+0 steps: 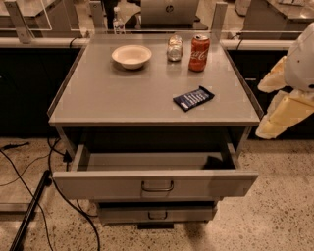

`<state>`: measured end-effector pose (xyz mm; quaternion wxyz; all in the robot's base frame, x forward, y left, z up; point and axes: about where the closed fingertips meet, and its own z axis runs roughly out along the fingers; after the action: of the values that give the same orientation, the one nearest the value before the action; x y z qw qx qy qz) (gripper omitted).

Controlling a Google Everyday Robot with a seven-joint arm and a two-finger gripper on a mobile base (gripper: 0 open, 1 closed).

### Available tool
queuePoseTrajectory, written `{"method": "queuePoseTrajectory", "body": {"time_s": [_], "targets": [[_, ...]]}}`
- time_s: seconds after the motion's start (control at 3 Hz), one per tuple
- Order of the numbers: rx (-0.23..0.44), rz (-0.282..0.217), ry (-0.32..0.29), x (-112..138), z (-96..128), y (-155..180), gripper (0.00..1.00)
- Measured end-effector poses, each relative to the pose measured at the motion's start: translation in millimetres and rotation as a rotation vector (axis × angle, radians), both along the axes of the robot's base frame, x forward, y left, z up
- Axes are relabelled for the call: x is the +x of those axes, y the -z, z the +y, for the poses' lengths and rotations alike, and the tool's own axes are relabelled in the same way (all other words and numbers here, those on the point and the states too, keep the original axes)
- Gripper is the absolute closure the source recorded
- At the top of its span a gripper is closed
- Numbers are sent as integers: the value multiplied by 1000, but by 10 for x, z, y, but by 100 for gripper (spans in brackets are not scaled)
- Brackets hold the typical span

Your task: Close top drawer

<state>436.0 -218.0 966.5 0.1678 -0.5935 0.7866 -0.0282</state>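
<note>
The top drawer stood pulled well out under the table. The gripper hung at the right edge, well apart from it, and its grasp could not be told. Closing well likely meant a square push beside the handle, straight in. The laptop bore an hp mark. The can looked like Coca-Cola. The packet was unreadable.

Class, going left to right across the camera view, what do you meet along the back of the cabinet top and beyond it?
White bowl → small glass jar → red Coca-Cola can → gripper, right of the cabinet.
</note>
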Motion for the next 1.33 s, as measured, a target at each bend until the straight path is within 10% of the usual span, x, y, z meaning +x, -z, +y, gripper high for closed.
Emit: {"method": "queuePoseTrajectory", "body": {"time_s": [1.0,1.33], "targets": [[112,30,63,-278,-29,1010,100],[235,137,89,-534,-116,1568,100]]}}
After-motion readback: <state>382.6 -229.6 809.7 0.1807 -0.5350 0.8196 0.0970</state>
